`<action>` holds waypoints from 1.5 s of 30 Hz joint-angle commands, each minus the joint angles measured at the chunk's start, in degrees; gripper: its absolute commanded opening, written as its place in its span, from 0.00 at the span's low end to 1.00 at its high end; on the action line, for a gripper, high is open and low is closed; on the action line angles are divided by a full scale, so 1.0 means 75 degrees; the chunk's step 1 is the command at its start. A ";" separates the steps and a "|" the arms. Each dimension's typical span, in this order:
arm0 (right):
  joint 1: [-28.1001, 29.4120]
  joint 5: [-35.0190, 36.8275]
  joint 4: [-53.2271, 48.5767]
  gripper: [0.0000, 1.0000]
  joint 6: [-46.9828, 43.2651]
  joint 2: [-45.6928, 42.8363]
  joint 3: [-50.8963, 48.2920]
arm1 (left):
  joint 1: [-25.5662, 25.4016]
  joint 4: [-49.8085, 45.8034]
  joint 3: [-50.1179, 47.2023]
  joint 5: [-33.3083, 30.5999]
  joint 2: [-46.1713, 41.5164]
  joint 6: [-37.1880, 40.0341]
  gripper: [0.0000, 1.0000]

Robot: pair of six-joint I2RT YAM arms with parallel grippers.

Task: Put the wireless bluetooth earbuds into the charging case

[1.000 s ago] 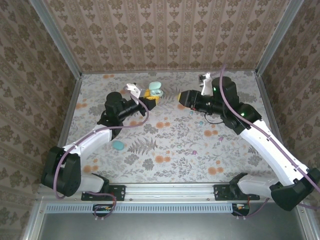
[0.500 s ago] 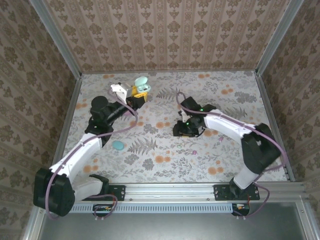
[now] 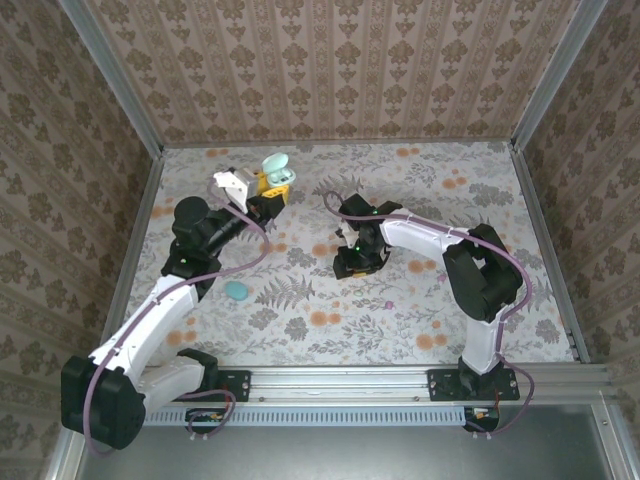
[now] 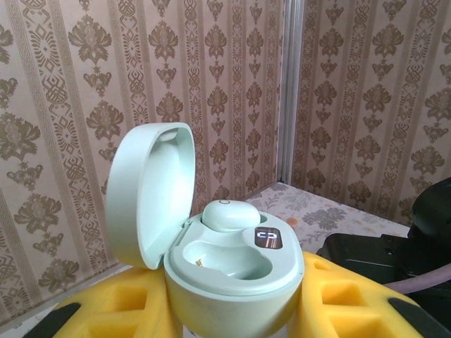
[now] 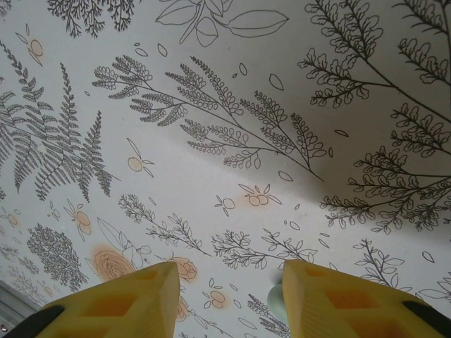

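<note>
1. Top external view. My left gripper is raised near the table's far edge. It is clamped on the mint charging case, which sits at its tip with the lid swung open. My right gripper points down toward the floral table, well apart from the case. A teal oval object lies on the table beside my left forearm, nearer the arm bases than either gripper.
2. Left wrist view. My left gripper grasps the charging case upright between its yellow fingers. The lid stands open, tilted back from the body. One earbud is seated in the well farther from my wrist. The nearer well is bare, with a gold contact showing. A small lit display sits on the case's rim.
3. Right wrist view. My right gripper is released: its yellow fingers stand apart, with the patterned table visible between them. A small pale-green rounded thing peeks out just beside one finger's inner edge; too little shows to name it.
</note>
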 commanded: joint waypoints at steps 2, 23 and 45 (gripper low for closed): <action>0.0014 -0.0128 -0.0219 0.45 -0.0096 0.0113 -0.0207 | 0.0045 0.0091 0.0086 0.0077 0.0122 0.0057 0.33; 0.0166 0.0172 -0.0365 0.42 -0.0055 0.0272 -0.0525 | 0.0025 0.0150 0.0130 0.0127 0.0161 -0.0022 0.33; 0.0400 0.1042 -0.0647 0.39 0.0267 -0.0051 -0.0705 | 0.0006 0.0200 0.0152 0.0150 0.0193 -0.0071 0.33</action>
